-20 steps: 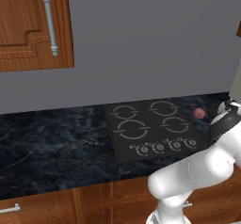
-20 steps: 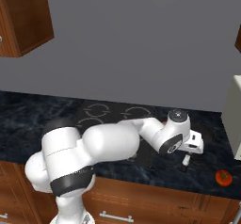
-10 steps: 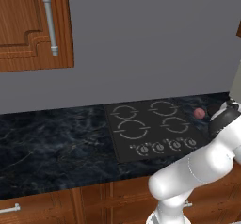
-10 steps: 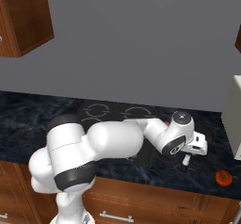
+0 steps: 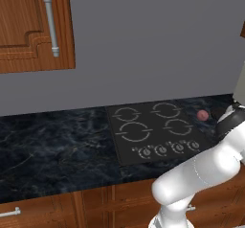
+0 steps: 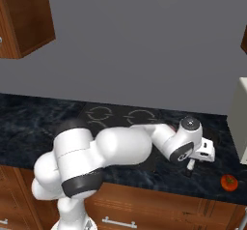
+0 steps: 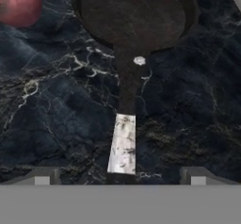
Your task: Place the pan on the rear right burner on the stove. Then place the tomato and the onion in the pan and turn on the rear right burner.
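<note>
The two-finger gripper (image 7: 120, 175) hangs over the dark marbled worktop (image 7: 56, 119) to the right of the flat black glass stove (image 5: 155, 131), its fingers spread wide, one tip on each side of the pale end of the handle and touching nothing. The small round black frying pan (image 7: 134, 18) lies straight ahead of the gripper, bowl farthest off, its long thin handle running back toward the gripper and ending between the tips. The pinkish-purple onion (image 7: 19, 4) sits ahead and to the gripper's left, just beside the pan's rim. The orange-red tomato (image 6: 228, 182) rests on the worktop near the front edge, off to the side of the gripper away from the stove.

The step in hand looks like taking the pan by its handle. To do it well, the gripper should come straight down with the handle centred between the fingers, and close on the dark stretch nearer the bowl rather than the pale tip, so the pan tips less when lifted. The carry to the rear right burner (image 5: 166, 110) must clear the onion.

The pan's far rim is cut off in the hand view; in the left base view the arm covers the pan, and the gripper itself is plain to see in the right base view
</note>
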### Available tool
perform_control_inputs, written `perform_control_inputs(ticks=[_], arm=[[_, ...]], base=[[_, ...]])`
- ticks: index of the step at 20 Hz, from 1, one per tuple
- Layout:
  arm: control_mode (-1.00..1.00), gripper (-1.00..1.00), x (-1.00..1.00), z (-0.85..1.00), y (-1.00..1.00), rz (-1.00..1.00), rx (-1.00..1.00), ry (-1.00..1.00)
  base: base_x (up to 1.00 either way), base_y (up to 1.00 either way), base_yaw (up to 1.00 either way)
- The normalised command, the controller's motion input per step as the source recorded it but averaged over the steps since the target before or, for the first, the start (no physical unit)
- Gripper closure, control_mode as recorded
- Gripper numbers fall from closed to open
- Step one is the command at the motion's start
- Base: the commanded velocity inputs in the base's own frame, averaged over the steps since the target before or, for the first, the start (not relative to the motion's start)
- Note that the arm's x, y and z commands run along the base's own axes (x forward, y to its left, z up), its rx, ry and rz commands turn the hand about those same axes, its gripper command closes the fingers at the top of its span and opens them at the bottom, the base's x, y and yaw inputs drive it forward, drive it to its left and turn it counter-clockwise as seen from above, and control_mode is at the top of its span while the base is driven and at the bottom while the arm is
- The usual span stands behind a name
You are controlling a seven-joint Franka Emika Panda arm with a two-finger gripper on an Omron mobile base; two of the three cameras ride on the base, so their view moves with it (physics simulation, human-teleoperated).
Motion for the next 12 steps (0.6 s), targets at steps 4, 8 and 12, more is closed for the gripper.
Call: perform_control_inputs(ticks=[4, 8, 12], arm=[[-1.0, -1.0, 0.0, -0.14, 0.0, 0.03, 0.0, 0.0], [-1.0, -1.0, 0.0, -0.15, 0.0, 0.03, 0.0, 0.0], [-1.0, -1.0, 0.0, -0.16, 0.0, 0.01, 0.0, 0.0]], base=[[0.0, 0.0, 0.0], [0.0, 0.0, 0.0], [0.0, 0.0, 0.0]])
